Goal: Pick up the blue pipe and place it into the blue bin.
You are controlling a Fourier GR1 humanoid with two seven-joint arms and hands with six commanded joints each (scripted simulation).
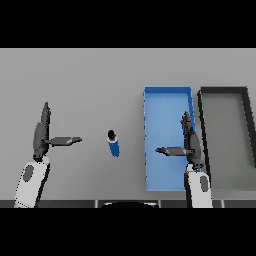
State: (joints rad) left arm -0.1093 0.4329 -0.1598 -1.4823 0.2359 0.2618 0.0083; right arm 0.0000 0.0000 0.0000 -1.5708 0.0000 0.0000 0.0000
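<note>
The pipe (114, 144) stands on the grey table (90, 80), blue with a dark top end, between the two hands and left of the blue bin (150, 150). The left hand (41, 132) is spread wide, fingers straight up the view and thumb pointing right toward the pipe, not touching it. The right hand (190, 142) hangs over the bin's right edge, also wide and holding nothing, thumb pointing left. A dark bin (202, 120) sits just beside the blue one, on its right
</note>
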